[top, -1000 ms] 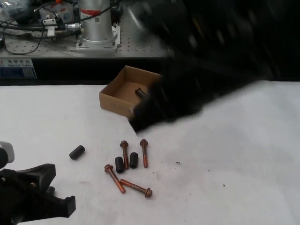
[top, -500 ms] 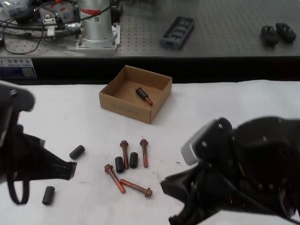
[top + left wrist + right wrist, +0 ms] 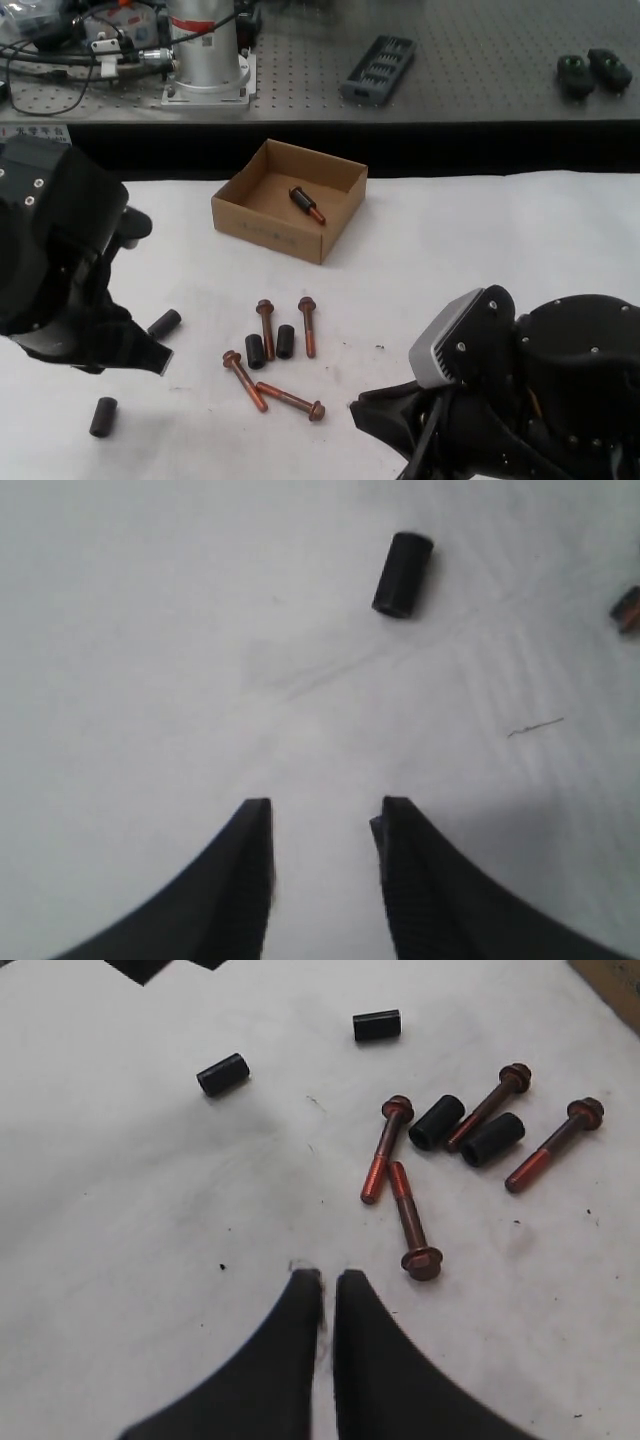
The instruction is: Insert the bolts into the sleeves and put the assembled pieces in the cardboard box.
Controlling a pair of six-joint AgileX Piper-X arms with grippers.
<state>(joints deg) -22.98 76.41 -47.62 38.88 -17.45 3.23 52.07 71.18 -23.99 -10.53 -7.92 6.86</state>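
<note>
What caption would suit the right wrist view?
Closed right hand near four copper bolts and four black sleeves on a white bench.

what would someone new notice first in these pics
Four copper-coloured bolts lie scattered mid-bench with two black sleeves among them. Beyond them the cardboard box holds one assembled piece. The black left arm and right arm loom at the near corners.

A copper bolt (image 3: 628, 608) is cut off by the left wrist view's edge, with just one end showing. The cardboard box (image 3: 612, 982) is cropped to a corner in the right wrist view. The assembled piece (image 3: 307, 205) inside the box is a black sleeve on a copper bolt, with the bolt's end sticking out.
</note>
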